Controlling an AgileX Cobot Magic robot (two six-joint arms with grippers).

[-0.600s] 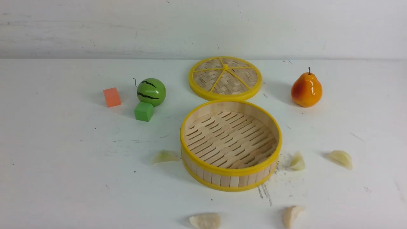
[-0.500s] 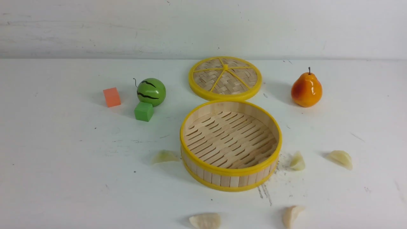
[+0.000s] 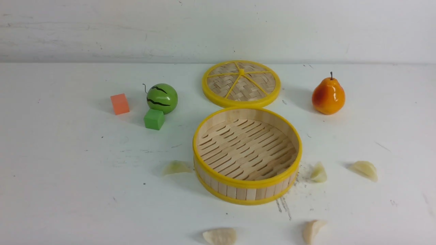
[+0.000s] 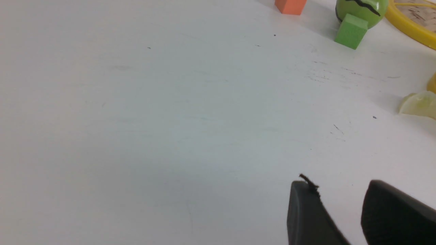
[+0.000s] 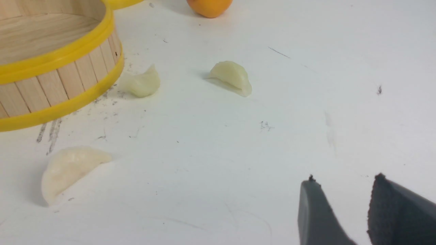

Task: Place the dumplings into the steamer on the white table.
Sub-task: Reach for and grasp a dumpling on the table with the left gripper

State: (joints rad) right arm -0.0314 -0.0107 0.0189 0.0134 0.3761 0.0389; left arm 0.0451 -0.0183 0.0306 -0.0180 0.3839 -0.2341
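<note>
Front camera: the steamer (image 3: 246, 192) sits centre frame on the white bench (image 3: 68, 177) with its slatted floor bare. All five dumplings lie outside it on the bench. The left dumpling (image 3: 176, 167) is at centre left against the steamer wall; I cannot tell whether it touches. The near-right dumpling (image 3: 318, 172) lies just beside the wall on the right, and the far-right dumpling (image 3: 365, 169) lies further out toward the right edge. Two more sit at the bottom edge, the bottom-centre dumpling (image 3: 220, 236) and the bottom-right dumpling (image 3: 312, 230), both partly cut off by the frame. Behind the steamer, upper centre, the woven lid (image 3: 241, 84) lies flat. The pear (image 3: 328, 96) is upper right. The toy watermelon (image 3: 162, 98), green cube (image 3: 154, 119) and orange cube (image 3: 119, 103) are upper left. Left wrist camera: the left jaws are parted to a moderate gap, bare bench shows between them, and they grip nothing. The left dumpling is well apart from them, out beyond the tips and off to one side. Right wrist camera: the right jaws are likewise part-open and empty over bare bench. Three dumplings are in that view, all well apart from the tips and none between them. The steamer wall stands beyond the bottom-right dumpling.
</note>
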